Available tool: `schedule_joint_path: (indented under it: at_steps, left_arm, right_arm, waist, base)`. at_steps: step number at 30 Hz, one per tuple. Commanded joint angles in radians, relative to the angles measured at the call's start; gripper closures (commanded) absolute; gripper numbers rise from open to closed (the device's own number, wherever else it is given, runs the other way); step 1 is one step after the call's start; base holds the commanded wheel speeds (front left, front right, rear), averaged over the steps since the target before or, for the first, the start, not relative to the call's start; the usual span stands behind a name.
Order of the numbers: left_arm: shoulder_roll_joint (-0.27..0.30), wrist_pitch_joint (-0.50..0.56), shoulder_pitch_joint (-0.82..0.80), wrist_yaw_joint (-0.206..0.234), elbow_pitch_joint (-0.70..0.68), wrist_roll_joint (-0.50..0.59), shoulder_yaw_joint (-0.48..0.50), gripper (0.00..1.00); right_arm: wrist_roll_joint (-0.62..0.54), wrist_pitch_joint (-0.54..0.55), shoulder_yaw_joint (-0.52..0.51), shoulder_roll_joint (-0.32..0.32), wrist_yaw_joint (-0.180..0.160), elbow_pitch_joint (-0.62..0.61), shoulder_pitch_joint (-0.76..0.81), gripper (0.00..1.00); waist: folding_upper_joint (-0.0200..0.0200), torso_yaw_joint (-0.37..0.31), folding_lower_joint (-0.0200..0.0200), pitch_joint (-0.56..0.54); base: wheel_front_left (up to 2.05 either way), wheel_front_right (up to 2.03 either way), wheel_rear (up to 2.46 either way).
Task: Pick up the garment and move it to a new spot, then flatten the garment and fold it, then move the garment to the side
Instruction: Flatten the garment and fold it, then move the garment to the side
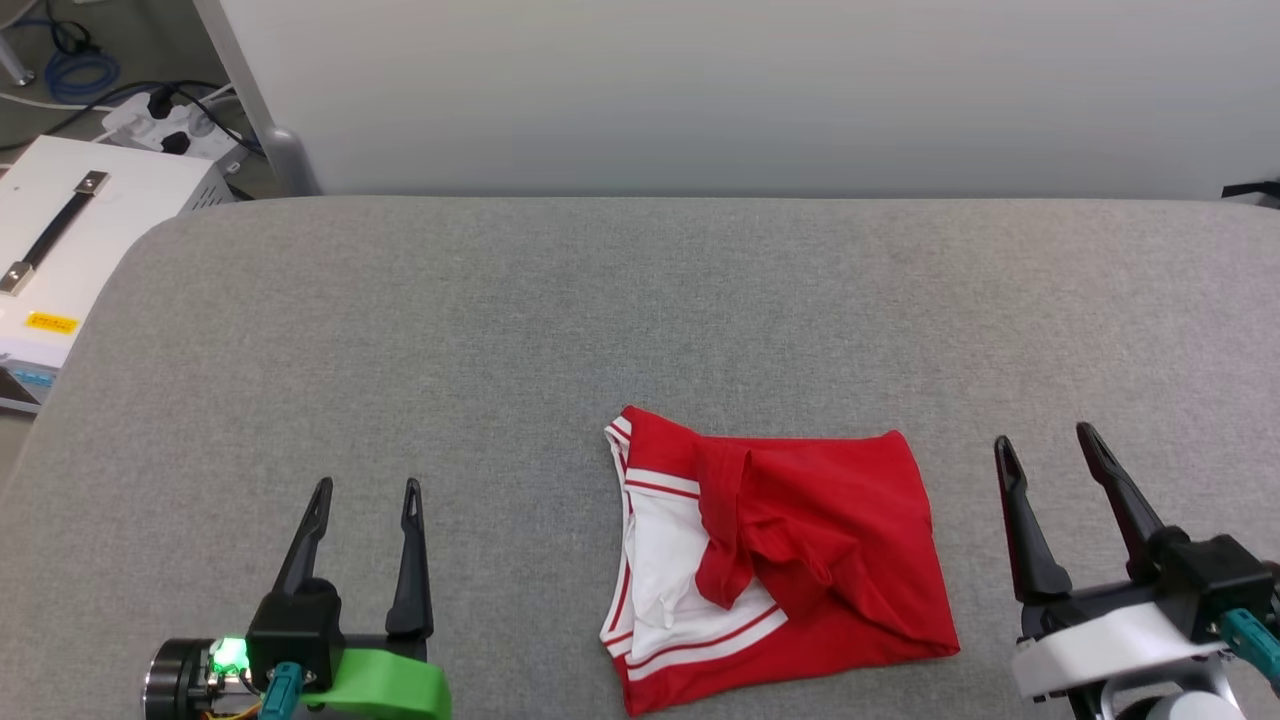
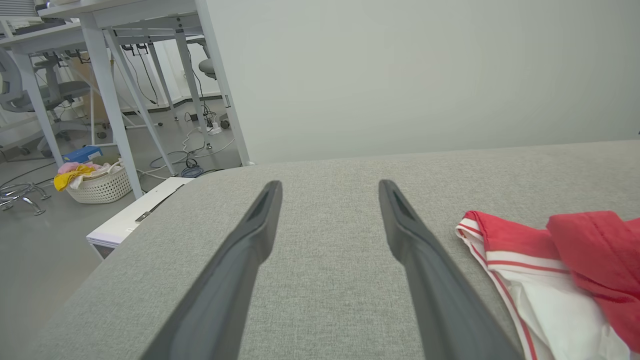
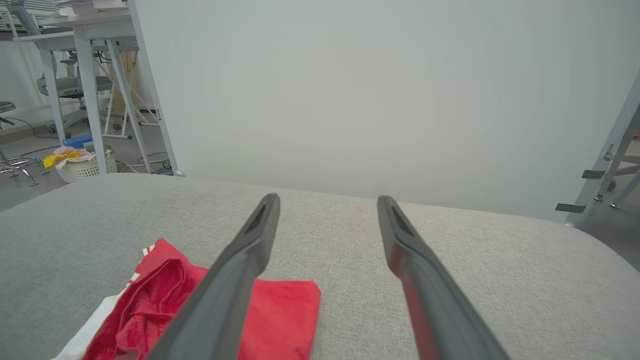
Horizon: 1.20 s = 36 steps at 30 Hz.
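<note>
Head view: garment [image 1: 800, 540] lies loosely folded on the grey woven table [image 1: 500, 320], between left gripper [image 1: 367, 487] and right gripper [image 1: 1044, 438], nearer the right; both have fingers apart, holding nothing
Left wrist view: white sleeve, striped trim; best pinch all layers together
Right wrist view: soft red knit, rumpled ridge, limp

The left tool [image 1: 367, 487] sits at seven o'clock, fingers spread, pointing toward twelve. The right tool [image 1: 1044, 438], at four o'clock, gapes likewise, leaning toward eleven.

Long dark fingers [image 1: 410, 560], green wrist bracket [image 1: 385, 685]
</note>
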Motion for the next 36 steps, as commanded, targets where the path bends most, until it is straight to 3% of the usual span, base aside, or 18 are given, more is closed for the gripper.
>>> schedule_joint_path:
  at_steps: [1,10,20,27,36]
  left_arm:
    - [0.004,-0.006,0.020,-0.002,-0.002,0.008,-0.001,0.00]
    - [0.000,-0.006,0.056,-0.003,0.002,0.006,-0.007,0.00]
    - [0.000,-0.006,0.052,-0.003,0.006,0.008,-0.011,0.00]
    - [-0.002,-0.006,0.023,-0.006,0.002,0.010,-0.018,0.00]
    - [-0.010,-0.006,-0.030,-0.010,0.002,0.013,-0.039,0.00]
  right_arm:
    - [-0.020,-0.009,-0.016,0.011,0.000,-0.019,0.021,0.00]
    - [-0.073,-0.010,-0.049,0.057,0.000,-0.088,0.104,0.00]
    - [-0.091,-0.010,-0.050,0.048,0.000,-0.078,0.083,0.00]
    - [-0.026,0.045,-0.040,-0.087,0.000,-0.062,-0.093,0.00]
    - [0.295,0.493,0.135,-0.360,0.000,0.023,-0.319,0.00]
  waist:
    - [0.0000,0.005,0.0000,-0.010]
    - [0.0000,0.012,0.0000,-0.030]
    - [0.0000,0.013,0.0000,-0.023]
    - [0.0000,0.013,0.0000,0.008]
    - [0.0000,0.043,0.0000,0.066]
  base:
    - [0.00,0.00,0.00]
    - [0.00,0.00,0.00]
    - [0.00,0.00,0.00]
    - [0.00,0.00,0.00]
    - [0.00,0.00,0.00]
